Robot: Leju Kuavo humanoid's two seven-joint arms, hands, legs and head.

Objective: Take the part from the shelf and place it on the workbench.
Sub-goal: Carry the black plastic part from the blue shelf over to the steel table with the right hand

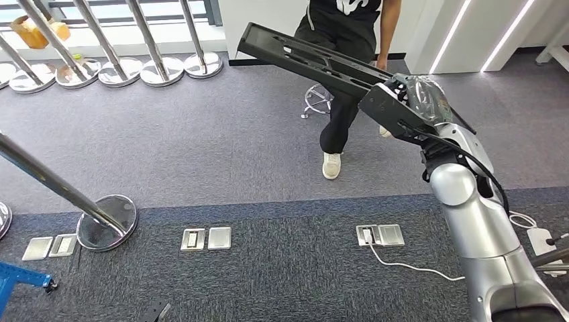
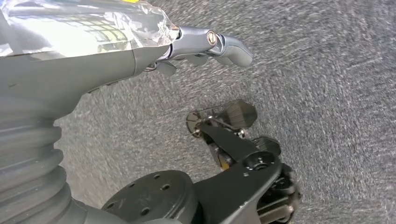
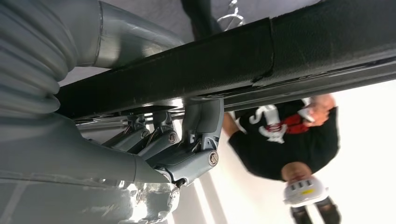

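Here, looking down from my head, my right hand (image 1: 402,100) is raised on the right of the scene and grips the near end of the part (image 1: 308,57), a long black slotted panel that slants away up and to the left, held in the air above the grey carpet (image 1: 201,141). Behind it a person in black (image 1: 345,40) sits on a stool (image 1: 315,100), one pale shoe on the carpet. Chrome barrier posts (image 1: 144,40) stand in a row at the far left, and another post (image 1: 100,218) leans over its round base at the near left. Floor sockets (image 1: 206,238) lie in a line across the darker carpet near me, and a white cable (image 1: 409,267) runs from the right-hand one.

At my left wrist, my left hand (image 2: 205,44) hangs over blurred carpet, its fingers (image 2: 233,46) stretched out and apart with nothing in them.

At my right wrist, my fingers (image 3: 201,135) curl tight around the edge of the part, whose dark bar crosses the whole picture, with the person beyond it.
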